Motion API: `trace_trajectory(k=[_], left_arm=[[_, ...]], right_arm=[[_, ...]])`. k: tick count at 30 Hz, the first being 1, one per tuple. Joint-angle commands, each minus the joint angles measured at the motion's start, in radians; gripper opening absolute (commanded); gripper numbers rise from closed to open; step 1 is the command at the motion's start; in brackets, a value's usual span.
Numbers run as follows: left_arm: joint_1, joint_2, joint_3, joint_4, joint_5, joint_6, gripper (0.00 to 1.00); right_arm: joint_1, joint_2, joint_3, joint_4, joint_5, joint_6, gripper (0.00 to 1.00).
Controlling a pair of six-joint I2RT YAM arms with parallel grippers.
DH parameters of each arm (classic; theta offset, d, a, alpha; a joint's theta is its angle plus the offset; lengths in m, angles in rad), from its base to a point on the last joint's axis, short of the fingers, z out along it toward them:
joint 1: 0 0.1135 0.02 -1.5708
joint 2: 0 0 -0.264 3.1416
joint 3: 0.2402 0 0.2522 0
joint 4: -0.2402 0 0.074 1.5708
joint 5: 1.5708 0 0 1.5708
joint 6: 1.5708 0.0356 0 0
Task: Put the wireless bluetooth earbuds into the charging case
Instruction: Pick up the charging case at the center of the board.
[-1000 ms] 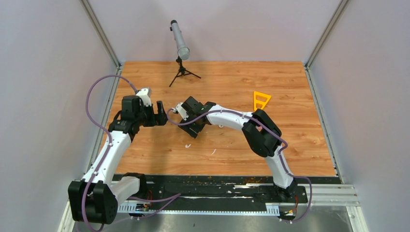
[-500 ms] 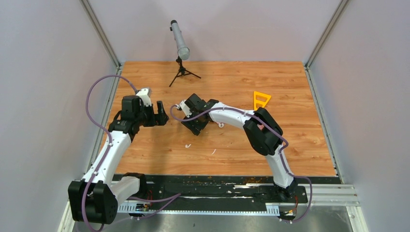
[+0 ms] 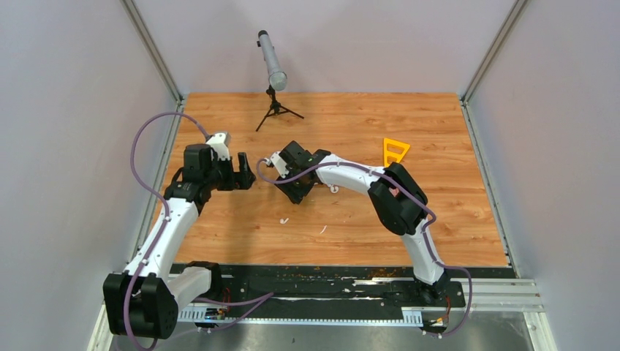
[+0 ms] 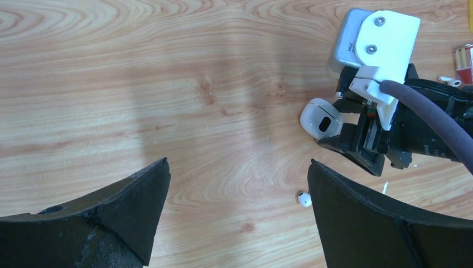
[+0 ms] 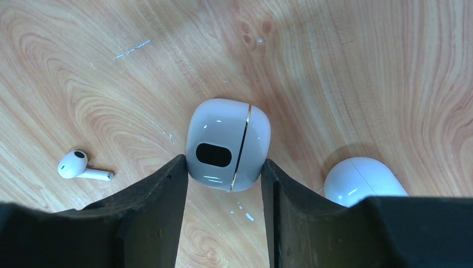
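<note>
Presently, the charging case (image 5: pixel 226 134) is pinched between the fingers of the right gripper (image 5: pixel 223 162), left of the table's (image 3: pixel 439 131) centre. One earbud (image 5: pixel 78 166) is seen lying just beside it. The left gripper (image 4: pixel 239 163) is held spread wide nearby.
</note>
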Motion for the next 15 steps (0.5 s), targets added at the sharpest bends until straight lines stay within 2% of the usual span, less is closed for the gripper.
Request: trace_trajectory(k=[1,3,5,7,11,15], left_arm=[[0.008,0.004,-0.012,0.035,0.026,0.082,0.99],[0.009,0.009,-0.004,0.012,0.055,0.128,0.99],[0.009,0.023,0.01,-0.028,0.095,0.209,0.99],[0.008,0.05,0.041,-0.081,0.081,0.282,0.99],[0.011,0.118,0.147,-0.161,0.069,0.337,1.0],[0.011,0.17,0.243,-0.151,0.181,0.279,0.99]], right_arm=[[-0.014,0.015,0.012,-0.004,-0.034,-0.017,0.46],[-0.022,0.019,0.027,-0.012,-0.056,-0.043,0.33],[-0.024,0.028,0.066,-0.073,-0.089,-0.086,0.12],[-0.029,0.01,0.089,-0.113,-0.116,-0.108,0.03],[-0.106,-0.064,0.136,-0.164,-0.228,-0.066,0.0],[-0.12,-0.214,0.074,-0.16,-0.215,-0.18,0.0]])
